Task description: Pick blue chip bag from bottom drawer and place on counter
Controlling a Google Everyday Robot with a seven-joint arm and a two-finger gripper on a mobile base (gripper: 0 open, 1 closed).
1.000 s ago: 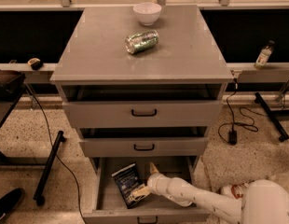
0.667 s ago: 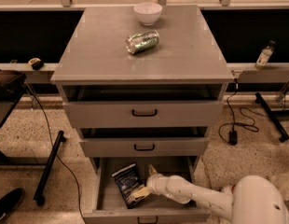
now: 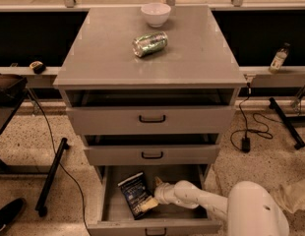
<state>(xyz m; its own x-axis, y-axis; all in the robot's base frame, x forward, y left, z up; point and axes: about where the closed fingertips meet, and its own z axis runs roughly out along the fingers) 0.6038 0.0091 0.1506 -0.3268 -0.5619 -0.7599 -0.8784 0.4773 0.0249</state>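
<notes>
Barely any change: the gripper (image 3: 153, 193) sits low in the bottom drawer (image 3: 110, 200), fingers apart at the three-o'clock edge of the blue chip bag (image 3: 134, 193). The bag lies flat on the drawer floor, ungrasped, with the bench (image 3: 93, 58) up at twelve.

The gripper (image 3: 151, 195) is low inside the bottom drawer (image 3: 112, 209), at the right edge of the blue chip bag (image 3: 133, 191).

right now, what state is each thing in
bottom drawer: pulled open
middle drawer: slightly open
top drawer: slightly open
blue chip bag: lying flat in bottom drawer
can: on its side on counter
bowl: upright
end effector: inside bottom drawer, at bag's edge
</notes>
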